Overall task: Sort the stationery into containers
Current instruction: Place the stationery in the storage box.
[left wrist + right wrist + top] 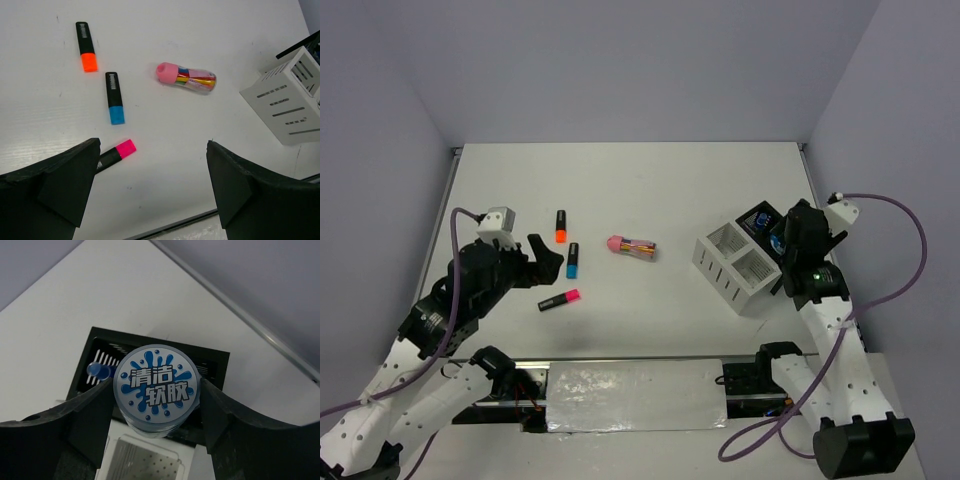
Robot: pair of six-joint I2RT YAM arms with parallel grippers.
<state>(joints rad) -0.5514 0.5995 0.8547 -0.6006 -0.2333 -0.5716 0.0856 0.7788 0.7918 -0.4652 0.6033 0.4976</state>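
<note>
On the table lie an orange highlighter (561, 226), a blue highlighter (573, 260), a pink highlighter (560, 299) and a pink-capped tube (632, 245). My left gripper (545, 262) hovers open over the table just left of them, holding nothing. In the left wrist view the pink highlighter (116, 154) lies beside the left finger (60, 185). My right gripper (156, 387) is shut on a blue round tub (156, 382) with a printed lid. It holds the tub above the black compartment (100, 342) of the white organizer (740, 265).
A small blue-capped item (98, 370) lies inside the black compartment. The organizer's white square compartments (145, 460) open upward beside the black one. Grey walls close off the table at the back and on both sides. The organizer's slotted side (287, 102) faces the left arm.
</note>
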